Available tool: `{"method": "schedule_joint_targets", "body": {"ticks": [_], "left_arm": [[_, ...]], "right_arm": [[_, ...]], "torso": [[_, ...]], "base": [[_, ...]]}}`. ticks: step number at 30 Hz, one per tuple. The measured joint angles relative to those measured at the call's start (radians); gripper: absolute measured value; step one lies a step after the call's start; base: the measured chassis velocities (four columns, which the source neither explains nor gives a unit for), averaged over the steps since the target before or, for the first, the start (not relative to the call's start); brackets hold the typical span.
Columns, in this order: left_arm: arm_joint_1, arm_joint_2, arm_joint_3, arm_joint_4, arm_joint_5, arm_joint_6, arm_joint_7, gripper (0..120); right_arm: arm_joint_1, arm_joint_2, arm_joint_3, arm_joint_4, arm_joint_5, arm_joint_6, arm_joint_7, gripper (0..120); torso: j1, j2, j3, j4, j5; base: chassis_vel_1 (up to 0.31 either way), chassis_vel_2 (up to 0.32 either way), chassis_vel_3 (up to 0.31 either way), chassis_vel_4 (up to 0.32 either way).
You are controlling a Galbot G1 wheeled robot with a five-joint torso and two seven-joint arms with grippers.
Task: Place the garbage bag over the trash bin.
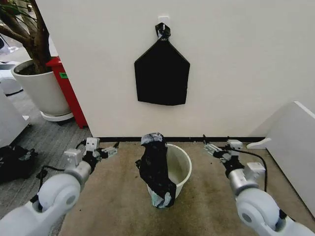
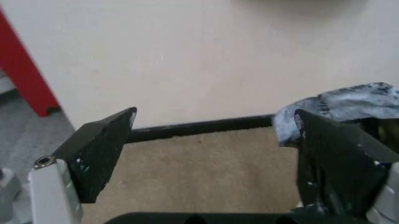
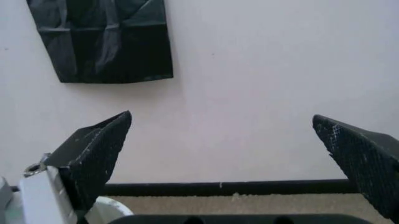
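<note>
Bag (image 1: pixel 156 167) hangs crumpled over the near-left rim of the bin (image 1: pixel 181 167), midway between your two claws and touching neither. Your left claw (image 1: pixel 110 150) hovers just left of it, fingers spread wide and empty. Your right claw (image 1: pixel 212 149) hovers right of the bin, equally wide and empty.

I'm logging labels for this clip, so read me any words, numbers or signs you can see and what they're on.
No text here can be read.
Green sticker on the red cabinet: too small and blurred to read.
Garbage bag, trash bin, hanging black bundle: no print visible.
</note>
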Motion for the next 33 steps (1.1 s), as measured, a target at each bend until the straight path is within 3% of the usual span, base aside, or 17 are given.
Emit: {"method": "schedule_joint_targets", "body": {"ticks": [5, 9, 15, 24, 33], "left_arm": [[-0.105, -0.019, 0.089, 0.01, -0.055, 0.064, -0.041, 100], [-0.208, -0.031, 0.228, -0.002, -0.187, 0.162, -0.14, 100], [-0.295, -0.038, 0.322, -0.016, -0.341, 0.259, -0.285, 100], [-0.449, -0.107, 0.415, 0.027, -0.581, 0.348, -0.538, 100], [-0.525, -0.139, 0.459, 0.066, -0.781, 0.368, -0.705, 100]], "right_arm": [[-0.043, 0.043, 0.019, 0.014, -0.031, 0.006, -0.011, 100], [-0.075, 0.078, 0.018, 0.026, -0.054, 0.007, -0.004, 100], [-0.093, 0.095, 0.017, 0.031, -0.054, 0.006, 0.007, 100], [-0.104, 0.107, 0.009, 0.033, -0.027, -0.008, 0.028, 100], [-0.105, 0.119, -0.004, 0.022, -0.008, -0.021, 0.035, 100]], "torso": [[0.0, 0.0, 0.0, -0.0001, 0.0001], [0.0, 0.0, 0.0, -0.0001, -0.0002], [0.0, 0.0, 0.0, 0.0, 0.0], [0.0, 0.0, 0.0, -0.0002, 0.0], [0.0, 0.0, 0.0, 0.0, 0.0]], "base": [[0.0, 0.0, 0.0, 0.0], [0.0, 0.0, 0.0, 0.0], [0.0, 0.0, 0.0, 0.0], [0.0, 0.0, 0.0, 0.0], [0.0, 0.0, 0.0, 0.0]]}}
